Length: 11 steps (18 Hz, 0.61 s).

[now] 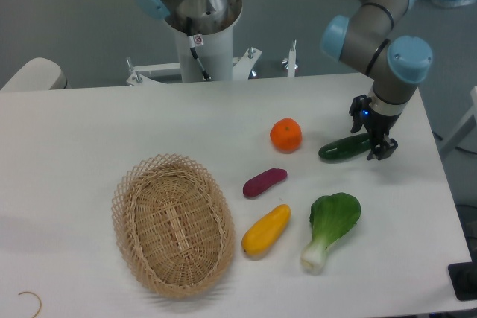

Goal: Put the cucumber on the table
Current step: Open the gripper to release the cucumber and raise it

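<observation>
dark green cucumber [344,148] lying on the white bench [89,132], right of centre, just right of the orange fruit [286,135] and above the bok choy [332,227]. right end of it tucked under the gripper [376,143], black jaws straddling that end; whether pressed on it or slightly released, cannot tell at this angle and size. grey arm with pale blue joint caps [408,59] reaching down from the upper right. purple vegetable [264,182] near the middle of the bench, tilted, apart from the yellow vegetable [266,229] just below it. bok choy lying right of the yellow one, white stem toward the front edge, leaves toward the cucumber. oval wicker basket [173,224] at lower left, well apart from the cucumber. thin curl of tan wire or string [30,300] at the front left corner. white pedestal of a second arm [203,53] behind the far edge.
</observation>
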{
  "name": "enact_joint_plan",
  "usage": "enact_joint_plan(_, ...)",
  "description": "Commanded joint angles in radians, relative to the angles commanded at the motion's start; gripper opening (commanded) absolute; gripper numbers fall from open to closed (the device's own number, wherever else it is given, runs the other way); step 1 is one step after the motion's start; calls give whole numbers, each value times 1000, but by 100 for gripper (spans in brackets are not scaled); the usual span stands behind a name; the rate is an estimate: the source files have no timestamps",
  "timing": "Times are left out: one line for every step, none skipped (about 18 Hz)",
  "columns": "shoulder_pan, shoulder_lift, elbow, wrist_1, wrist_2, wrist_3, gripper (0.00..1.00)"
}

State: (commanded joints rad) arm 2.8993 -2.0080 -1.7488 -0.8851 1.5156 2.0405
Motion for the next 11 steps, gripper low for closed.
enact_joint_plan(-2,3,2,0,3,-9,100)
enact_joint_plan(-2,11,6,0,2,-6,100)
enact_joint_plan(-3,23,20,0,-1,-19,100)
enact_joint_plan(-9,32,37,-3,-5,-22,100)
enact_joint_plan(-27,41,52,-5,0,-45,100)
enact_joint_plan(-40,45,75,-8,9,-90,100)
enact_joint_plan(-51,46,109,-15,11,-138,100)
enact_joint_plan(-66,48,139,-32,17,-169,100)
enact_joint_plan(-84,51,167,-55,38,-181,100)
enact_joint_plan(-104,51,192,-70,64,-186,100)
enact_joint_plan(-123,51,213,-80,86,-189,100)
